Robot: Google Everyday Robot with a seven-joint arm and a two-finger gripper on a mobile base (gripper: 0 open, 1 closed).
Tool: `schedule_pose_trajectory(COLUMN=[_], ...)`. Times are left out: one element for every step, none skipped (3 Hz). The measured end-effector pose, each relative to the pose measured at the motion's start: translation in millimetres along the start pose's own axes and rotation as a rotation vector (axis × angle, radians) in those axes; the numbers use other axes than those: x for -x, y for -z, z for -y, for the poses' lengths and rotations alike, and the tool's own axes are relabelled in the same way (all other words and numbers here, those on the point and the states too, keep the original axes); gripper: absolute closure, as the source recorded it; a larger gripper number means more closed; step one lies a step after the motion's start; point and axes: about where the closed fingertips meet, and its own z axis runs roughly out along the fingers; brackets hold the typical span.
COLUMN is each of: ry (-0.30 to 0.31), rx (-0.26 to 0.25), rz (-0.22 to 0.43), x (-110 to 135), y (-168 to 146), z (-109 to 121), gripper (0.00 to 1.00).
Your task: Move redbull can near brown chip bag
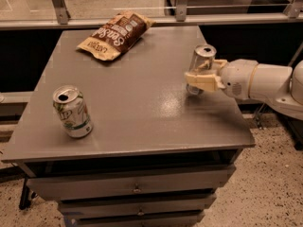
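The redbull can point(204, 56), slim and silver with an open top, is at the right side of the grey table point(142, 122). It leans slightly and its base seems just off the tabletop. My gripper point(199, 74) reaches in from the right and is shut on the can's lower half. One cream finger point(202, 82) crosses in front of the can. The brown chip bag point(116, 34) lies flat at the far left-centre of the table, well away from the can.
A wider white-and-green can point(72, 111) stands near the table's front left corner. The table has drawers point(135, 189) below its front edge. A rail with metal posts point(57, 4) runs behind the table. My white arm point(265, 82) hangs past the right edge.
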Motion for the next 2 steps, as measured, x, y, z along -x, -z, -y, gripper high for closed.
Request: schedule_pose_trajectory(ry=[0.002, 0.002], rx=[0.002, 0.002], rz=[0.001, 0.001], x=[1.6, 1.6], y=[-0.9, -0.9], z=[-0.9, -0.9], gripper=[1.00, 1.00])
